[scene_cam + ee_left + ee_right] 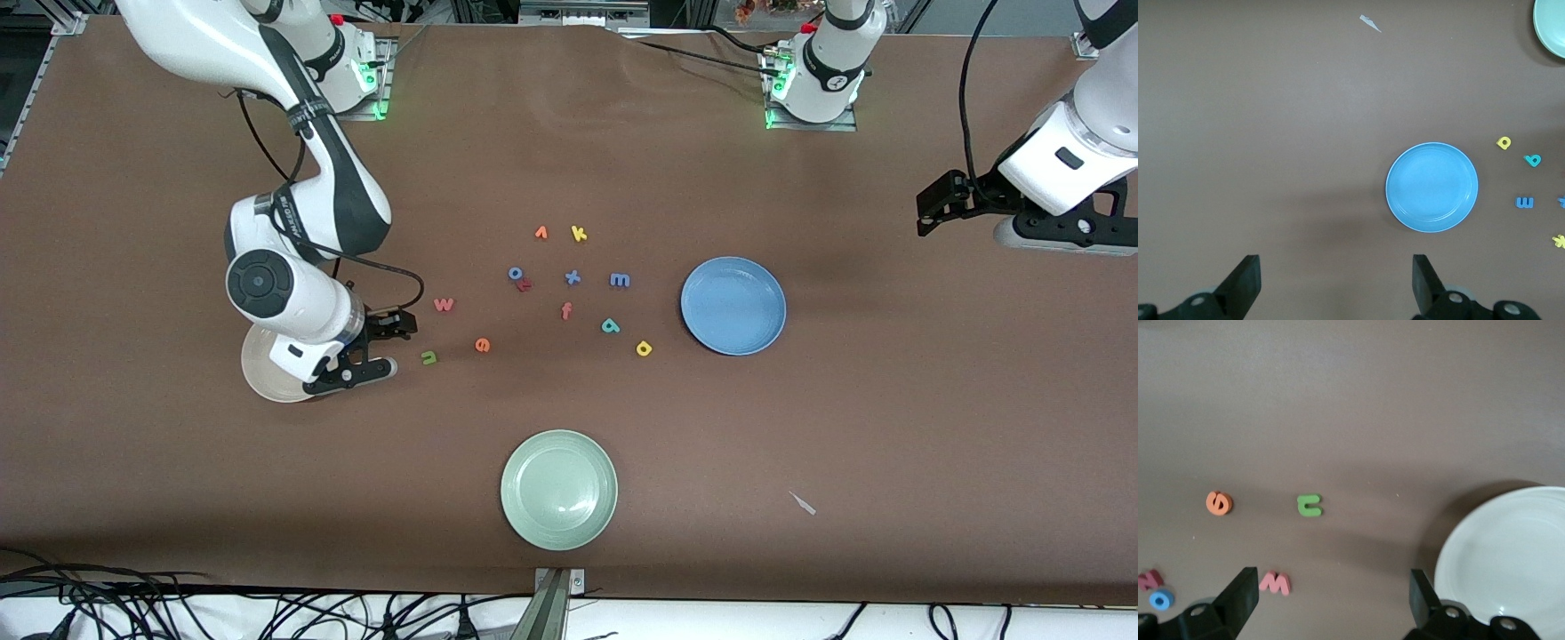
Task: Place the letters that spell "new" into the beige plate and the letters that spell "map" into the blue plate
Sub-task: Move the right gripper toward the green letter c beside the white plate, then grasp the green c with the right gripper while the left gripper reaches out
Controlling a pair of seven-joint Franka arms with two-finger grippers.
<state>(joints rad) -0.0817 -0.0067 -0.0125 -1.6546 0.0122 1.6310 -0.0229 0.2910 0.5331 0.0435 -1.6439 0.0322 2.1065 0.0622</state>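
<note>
Where the brown tabletop (178, 498) lies nearest the front camera, a round pale green shallow plate (558, 489) rests alone, with a small white scrap (803, 503) toward the left arm's end. Farther back, the round cream-beige shallow plate (267, 378) sits toward the right arm's end, partly covered by the right hand (378, 347), which hangs over the plate's edge with fingers spread and holding nothing. Just beside that hand lies the small green foam "n" (428, 357), then the orange foam "e" (482, 345), with the pinkish-red foam "w" (444, 304) a little farther from the camera; all three are on the bare tabletop, outside the beige plate. The yellow foam "p" (644, 348) and teal foam "a" (610, 325) lie near the round medium-blue shallow plate (733, 305), and the blue foam "m" (620, 280) lies farther back, beside that plate; none is in it. The blue plate holds nothing. Among them are an orange-red foam "f" (566, 310), a blue foam "x" (573, 277), and a blue foam "o" (515, 273) touching a small red foam letter (524, 285). Farthest lie an orange foam letter (540, 233) and a yellow foam "k" (579, 233). The left hand (929, 209) waits raised over bare tabletop at the left arm's end, well apart from the blue plate, fingers (1245, 283) released wide
</note>
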